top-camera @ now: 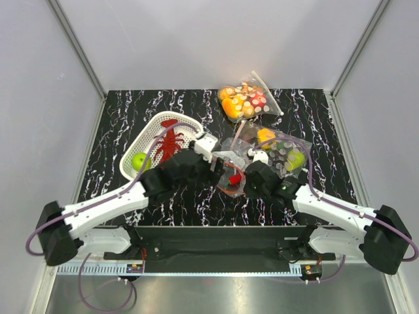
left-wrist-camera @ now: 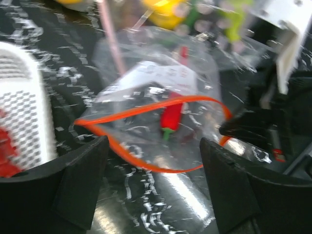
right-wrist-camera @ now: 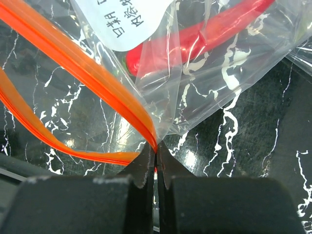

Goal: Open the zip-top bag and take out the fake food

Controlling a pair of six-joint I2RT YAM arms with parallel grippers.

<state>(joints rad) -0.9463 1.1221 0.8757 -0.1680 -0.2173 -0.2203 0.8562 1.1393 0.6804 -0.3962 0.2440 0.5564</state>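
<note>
The zip-top bag (top-camera: 230, 178) lies between the two grippers, its orange-red zip strip (left-wrist-camera: 146, 112) spread open into a loop. The red chili pepper (left-wrist-camera: 172, 117) lies inside it and also shows in the right wrist view (right-wrist-camera: 214, 29). My left gripper (left-wrist-camera: 153, 180) is open and empty, its jaws wide apart just in front of the bag's mouth. My right gripper (right-wrist-camera: 157, 146) is shut on the bag's corner at the end of the zip strip (right-wrist-camera: 87, 73). The red lobster (top-camera: 170, 142) and green apple (top-camera: 140, 161) lie in the white basket (top-camera: 149, 127).
Two clear polka-dotted bags of fruit lie behind: one at the back (top-camera: 245, 101), one just behind the right gripper (top-camera: 283, 152). The white basket's wall (left-wrist-camera: 24, 107) is close on the left gripper's left side.
</note>
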